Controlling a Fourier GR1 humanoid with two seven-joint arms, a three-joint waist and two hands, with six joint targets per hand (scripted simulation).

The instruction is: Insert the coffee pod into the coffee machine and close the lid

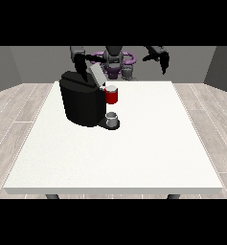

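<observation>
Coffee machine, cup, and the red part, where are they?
Coffee machine (81,103): front view, its black body.
Cup (112,117): front view, its side wall.
Red part (112,96): front view, its front face.

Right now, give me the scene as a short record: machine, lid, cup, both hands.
coffee machine: black, at the table's left part in the view
lid: raised, tilted, not closed
red pod holder: at the machine's front, above the cup
cup: grey, on the machine's base
coffee pod: cannot tell where it is
hand at the view's left: above the machine's top, beside the lid
hand at the view's right: raised behind the table's far edge, holding nothing
</observation>
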